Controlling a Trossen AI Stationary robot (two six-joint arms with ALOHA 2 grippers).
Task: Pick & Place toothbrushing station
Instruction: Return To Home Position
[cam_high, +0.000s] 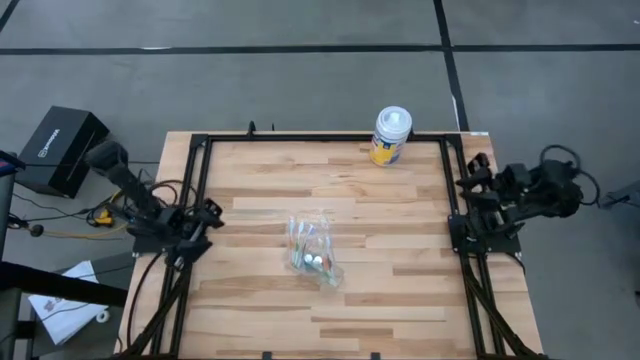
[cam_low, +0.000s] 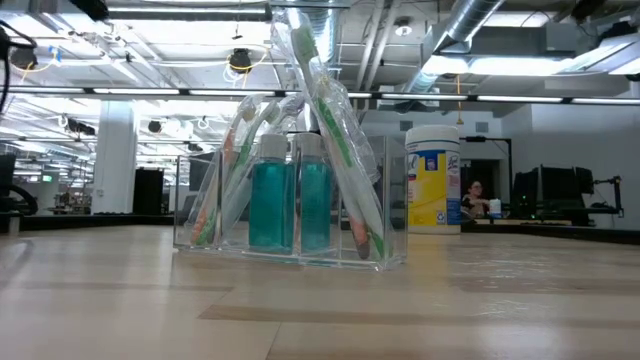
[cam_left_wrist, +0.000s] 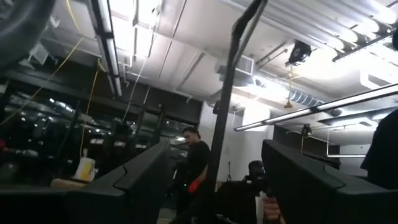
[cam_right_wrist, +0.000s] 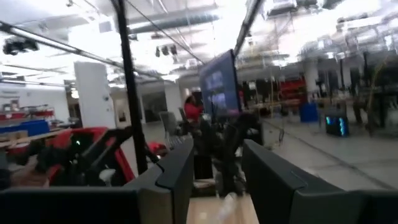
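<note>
The toothbrushing station (cam_high: 315, 250) stands by its flat bottom near the middle of the wooden table (cam_high: 400, 290). It is a clear plastic holder (cam_low: 290, 170) holding two teal-and-white tubes (cam_low: 270, 200) upright and several slim toothbrushes (cam_low: 335, 130) leaning slantwise, their heads sticking out of the top. My left gripper (cam_high: 208, 215) is moving at the table's left edge, open (cam_left_wrist: 214, 186), pointing up and away from the table. My right gripper (cam_high: 472, 182) waits at the right edge, also open (cam_right_wrist: 217, 180). Neither has anything between its fingers.
A white and yellow wipes canister (cam_high: 391, 135) stands at the table's far edge, right of centre. A black metal frame (cam_high: 300, 140) runs around the tabletop. A black box (cam_high: 62, 148) sits on the floor off the left side. A person (cam_left_wrist: 198, 162) stands in the room beyond.
</note>
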